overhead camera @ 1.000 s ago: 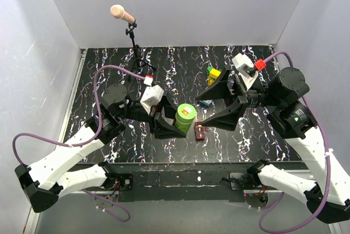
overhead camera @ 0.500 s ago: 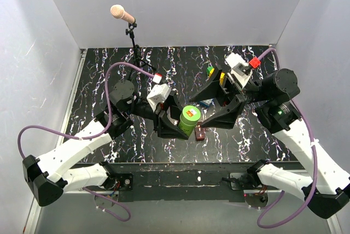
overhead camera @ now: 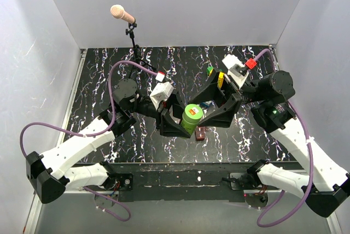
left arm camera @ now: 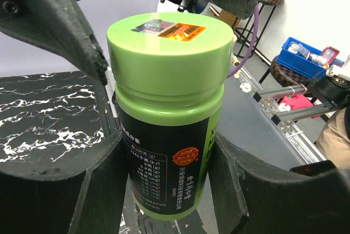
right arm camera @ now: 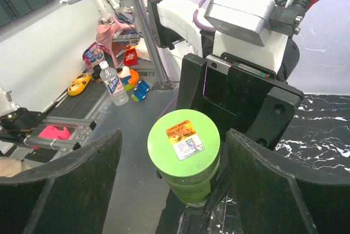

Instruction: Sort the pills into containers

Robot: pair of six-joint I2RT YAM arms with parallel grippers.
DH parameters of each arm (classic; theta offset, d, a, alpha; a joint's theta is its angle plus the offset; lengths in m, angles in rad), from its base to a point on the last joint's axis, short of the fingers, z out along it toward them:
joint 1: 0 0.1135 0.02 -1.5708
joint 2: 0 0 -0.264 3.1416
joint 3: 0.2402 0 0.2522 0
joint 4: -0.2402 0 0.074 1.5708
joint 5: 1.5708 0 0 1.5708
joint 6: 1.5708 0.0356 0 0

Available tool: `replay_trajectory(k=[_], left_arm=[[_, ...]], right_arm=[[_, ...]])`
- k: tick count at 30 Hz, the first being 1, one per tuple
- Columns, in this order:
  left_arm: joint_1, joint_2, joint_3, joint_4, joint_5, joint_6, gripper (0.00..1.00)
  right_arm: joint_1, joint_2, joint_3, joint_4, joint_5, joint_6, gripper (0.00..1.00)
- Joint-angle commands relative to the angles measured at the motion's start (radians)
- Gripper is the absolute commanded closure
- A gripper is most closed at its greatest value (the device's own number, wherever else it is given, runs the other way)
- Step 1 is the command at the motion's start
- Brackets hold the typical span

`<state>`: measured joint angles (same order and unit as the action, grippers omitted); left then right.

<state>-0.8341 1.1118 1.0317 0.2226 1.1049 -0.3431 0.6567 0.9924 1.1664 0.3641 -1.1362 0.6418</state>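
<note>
The green bottle [overhead camera: 192,117], with a black label and a green cap [right arm camera: 184,140], hangs upright above the table. My left gripper [overhead camera: 183,123] is shut on its lower body [left arm camera: 169,152]. My right gripper [overhead camera: 202,112] is open, one finger on each side of the cap [left arm camera: 164,42] with a gap on both sides. The right fingers [right arm camera: 65,185] stand apart from the bottle. The dark red-brown box [overhead camera: 200,133] lies on the table just below the bottle. No pills show in any view.
A yellow-and-green toy brick stack [overhead camera: 219,77] stands behind the right gripper, and a small blue piece [overhead camera: 206,104] lies under it. A microphone [overhead camera: 121,13] on a stand rises at the back left. White walls enclose the black marbled table [overhead camera: 109,70].
My left arm has carried the green bottle slightly to the right. My right gripper has moved left so that its fingers straddle the cap, and it has narrowed a little.
</note>
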Motion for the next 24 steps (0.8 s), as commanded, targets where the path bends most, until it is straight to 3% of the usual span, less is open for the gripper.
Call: replay_trajectory(k=[1, 10, 24], left_arm=[[0.001, -0.013, 0.042, 0.049, -0.005, -0.005, 1.00], [0.001, -0.009, 0.042, 0.075, -0.011, -0.022, 1.00], [0.001, -0.018, 0.056, 0.028, -0.062, 0.012, 1.00]], right_arm=[[0.009, -0.006, -0.008, 0.058, -0.002, 0.009, 0.19], [0.014, -0.014, -0.019, 0.009, 0.019, -0.019, 0.26], [0.018, -0.020, -0.017, -0.092, 0.061, -0.070, 0.52]])
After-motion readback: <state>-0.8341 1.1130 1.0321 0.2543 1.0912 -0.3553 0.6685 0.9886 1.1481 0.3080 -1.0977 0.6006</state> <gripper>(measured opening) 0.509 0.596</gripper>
